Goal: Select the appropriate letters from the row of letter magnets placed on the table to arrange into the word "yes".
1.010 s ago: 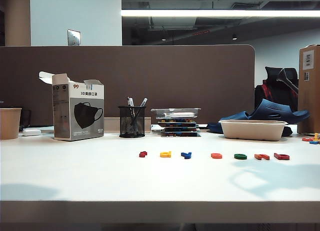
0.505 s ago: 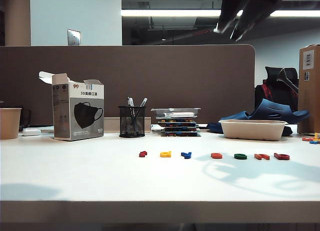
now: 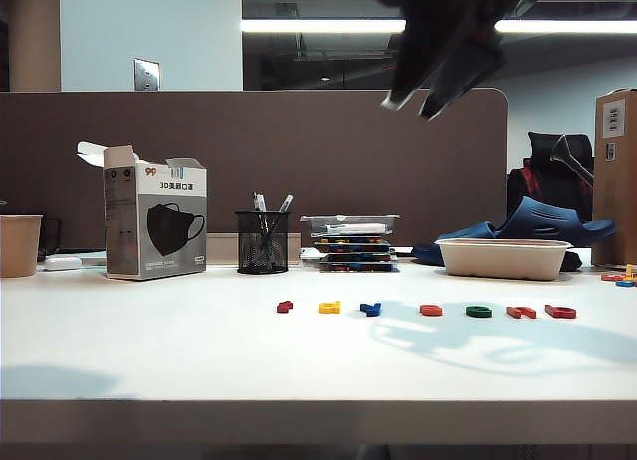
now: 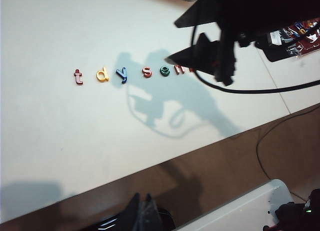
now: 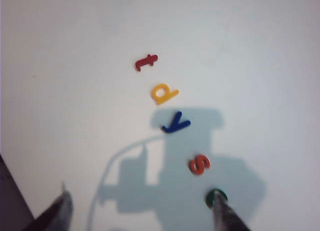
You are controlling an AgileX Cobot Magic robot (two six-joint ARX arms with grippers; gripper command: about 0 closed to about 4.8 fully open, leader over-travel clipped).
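Mask box [image 3: 155, 222]: we are seeing it standing upright at the back left, its top flap open.
Paper cup [image 3: 20, 245]: we are finding it sitting at the far left edge.
Pen holder [image 3: 263, 242]: it is holding pens, just right of the box.
Stacked trays [image 3: 355, 243]: they are sitting beside the holder.
Beige tray [image 3: 504, 258]: it is lying further right.
Cardboard box [image 3: 617, 171]: it is standing at the right edge.
Partition [image 3: 249, 141]: it is running behind everything.

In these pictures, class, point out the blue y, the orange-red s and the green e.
blue y [image 4: 121, 75]: left wrist view, where its strokes meet.
orange-red s [image 4: 147, 71]: left wrist view, middle of its curve.
green e [image 4: 164, 70]: left wrist view, its round body.
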